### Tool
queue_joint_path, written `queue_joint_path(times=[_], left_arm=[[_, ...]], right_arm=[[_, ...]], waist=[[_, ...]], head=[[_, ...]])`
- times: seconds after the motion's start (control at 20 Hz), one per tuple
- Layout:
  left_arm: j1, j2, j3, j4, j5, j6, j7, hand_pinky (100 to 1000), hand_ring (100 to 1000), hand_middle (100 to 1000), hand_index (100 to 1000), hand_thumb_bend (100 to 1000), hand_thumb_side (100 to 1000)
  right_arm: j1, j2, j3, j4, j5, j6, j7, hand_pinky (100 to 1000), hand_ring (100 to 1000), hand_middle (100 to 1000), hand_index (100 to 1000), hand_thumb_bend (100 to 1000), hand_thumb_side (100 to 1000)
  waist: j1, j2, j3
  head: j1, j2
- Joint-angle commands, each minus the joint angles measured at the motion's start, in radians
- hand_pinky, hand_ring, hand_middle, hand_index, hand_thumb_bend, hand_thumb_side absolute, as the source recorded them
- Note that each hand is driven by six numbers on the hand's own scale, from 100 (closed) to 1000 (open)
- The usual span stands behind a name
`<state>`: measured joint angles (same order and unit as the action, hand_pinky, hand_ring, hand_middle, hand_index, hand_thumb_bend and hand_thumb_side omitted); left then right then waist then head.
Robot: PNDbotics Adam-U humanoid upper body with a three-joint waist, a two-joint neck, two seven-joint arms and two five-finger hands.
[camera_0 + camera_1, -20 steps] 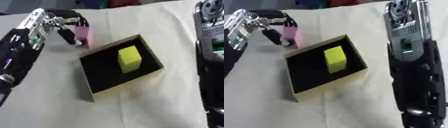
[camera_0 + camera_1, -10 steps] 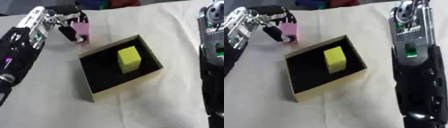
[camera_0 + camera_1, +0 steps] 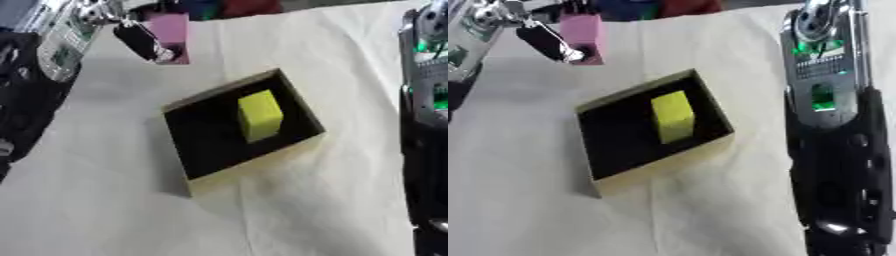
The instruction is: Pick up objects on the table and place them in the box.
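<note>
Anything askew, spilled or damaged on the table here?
Nothing damaged or spilled. The box sits skewed on the cloth, the yellow block inside it. The left hand holds the pink block near the far edge.

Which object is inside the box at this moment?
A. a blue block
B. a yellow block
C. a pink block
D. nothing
B: the yellow block stands on the black floor of the box, while the pink block is outside it, in the left hand.
</note>
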<state>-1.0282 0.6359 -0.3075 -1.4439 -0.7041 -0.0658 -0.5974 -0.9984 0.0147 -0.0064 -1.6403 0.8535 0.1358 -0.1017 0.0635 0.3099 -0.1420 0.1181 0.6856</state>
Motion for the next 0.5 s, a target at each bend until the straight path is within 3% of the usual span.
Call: queue_joint_path(times=[0.05,0.25,0.5], left_arm=[[-0.004,0.054,-0.025,-0.145,0.086,0.037,-0.015,493,396,327,540,100,100],[0.011,0.073,-0.065,-0.296,0.182,0.083,-0.032,492,393,327,539,100,100],[0.019,0.057,-0.101,-0.399,0.243,0.137,-0.068,495,396,329,542,100,100]], right_arm=[[-0.007,0.011,0.002,-0.029,0.015,-0.007,0.004,785,750,757,995,100,1000],[0.005,0.021,0.006,-0.043,0.015,-0.011,0.009,784,750,757,995,100,1000],[0.015,0.031,0.010,-0.057,0.011,-0.014,0.012,785,750,756,995,100,1000]], waist=[[-0.001,-0.032,0.006],[0.000,-0.040,0.013],[0.001,-0.042,0.014]], head=[[-0.009,0.015],[-0.012,0.022],[-0.010,0.024]])
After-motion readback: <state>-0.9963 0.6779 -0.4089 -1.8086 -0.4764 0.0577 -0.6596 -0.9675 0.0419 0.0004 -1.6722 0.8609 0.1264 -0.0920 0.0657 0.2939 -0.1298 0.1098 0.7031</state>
